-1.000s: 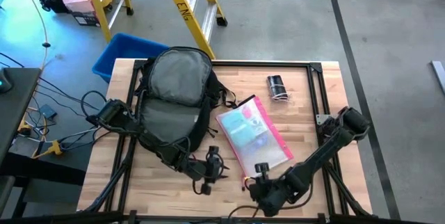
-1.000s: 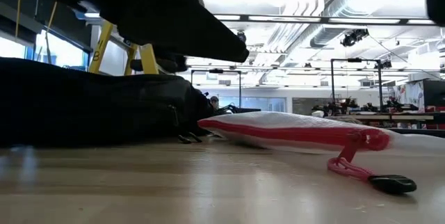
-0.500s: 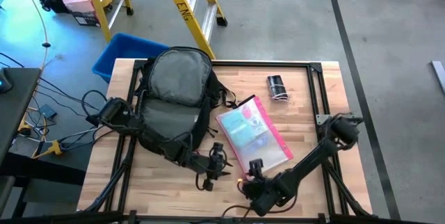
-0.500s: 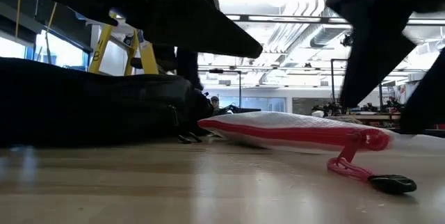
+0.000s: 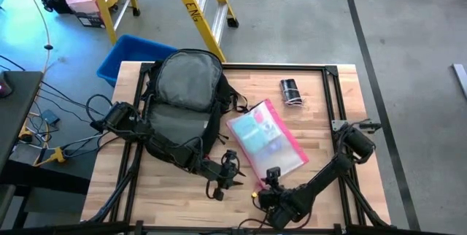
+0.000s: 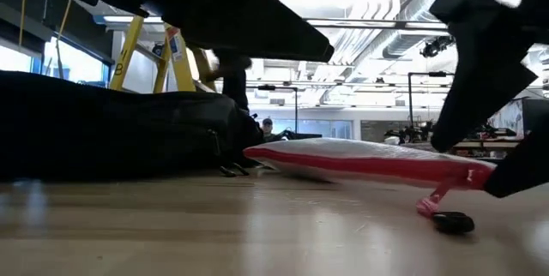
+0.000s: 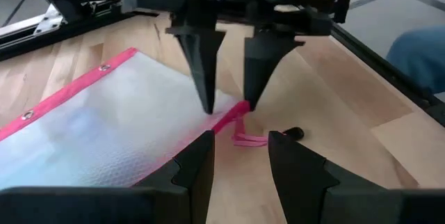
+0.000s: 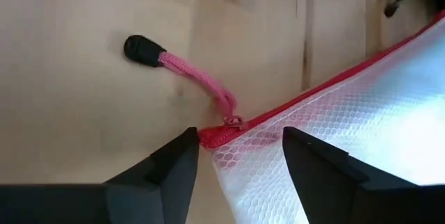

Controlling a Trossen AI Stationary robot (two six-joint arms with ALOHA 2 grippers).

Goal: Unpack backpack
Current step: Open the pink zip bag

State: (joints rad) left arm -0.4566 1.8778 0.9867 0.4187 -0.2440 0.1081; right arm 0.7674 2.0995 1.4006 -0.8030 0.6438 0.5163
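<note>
Wooden table (image 5: 321,93) carries the scene, with a yellow ladder (image 5: 195,1) and a blue bin (image 5: 124,52) on the grey floor beyond its far edge; the backpack (image 5: 182,103) lies flat on the left half, grey back panel up, and a clear pouch with pink edging (image 5: 266,141) lies just beside it toward the middle; a small dark item (image 5: 290,89) sits apart near the far edge (what it is cannot be made out from above).

Over the last second the right gripper (image 5: 271,179) has swung in from the near edge and come down at the near corner of the pouch, and in the low view the pink pull cord (image 6: 435,206) and its black tab (image 6: 452,222) have shifted a little, which suggests the corner was nudged; the pouch is already out of the backpack, so this looks like tidying or moving an unpacked item rather than pulling out a new one.

Right jaws stand parted with a moderate gap, straddling the zipper corner (image 8: 233,122) of the pouch; they hold nothing, though a finger may be brushing the pink edge; the left gripper (image 5: 226,171) hovers close by between backpack and pouch, fingers likewise apart and empty, pointed at the same corner.
</note>
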